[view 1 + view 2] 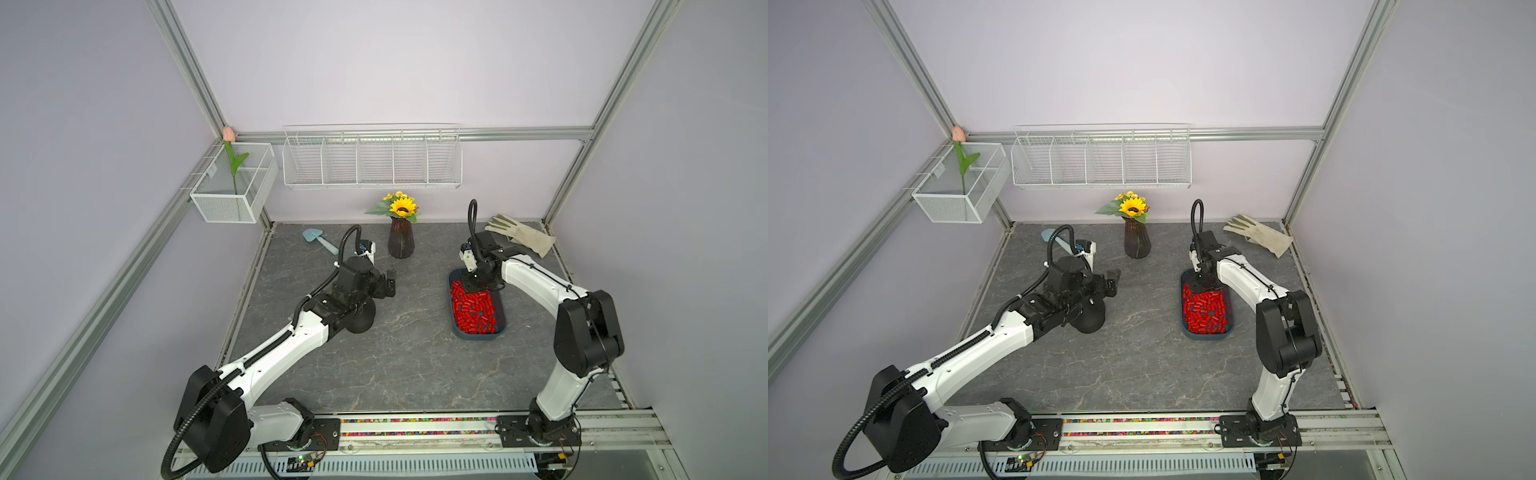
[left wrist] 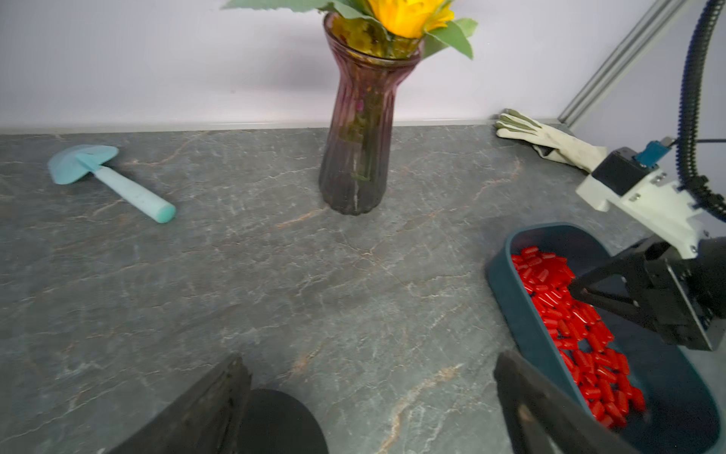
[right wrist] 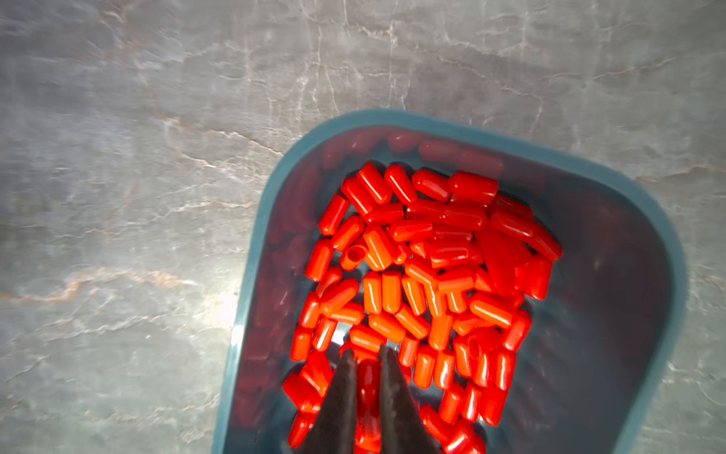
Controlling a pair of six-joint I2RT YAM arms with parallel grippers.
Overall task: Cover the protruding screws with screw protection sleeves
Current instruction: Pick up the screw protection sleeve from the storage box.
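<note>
Light: bright and even, with soft shadows in both top views.
Glare: white spot on the tabletop [image 3: 212,306] beside the tray [image 3: 242,298]; glossy streaks on the sleeves [image 3: 412,291].
Blur: right wrist view soft; left gripper [image 2: 371,359] fingers [image 2: 212,401] smeared.
Distortion: frame posts [image 1: 187,62] splay.

The left arm [image 1: 286,345] and right arm [image 1: 536,286] have white shell links and black rounded joint housings. A black ribbed hose [image 1: 195,411] follows the left arm; a thin black cable [image 1: 545,275] follows the right. The left gripper [image 2: 371,359] and right gripper [image 3: 367,351] have black tapered fingers. Black base plates [image 1: 326,432] carry screws.
</note>
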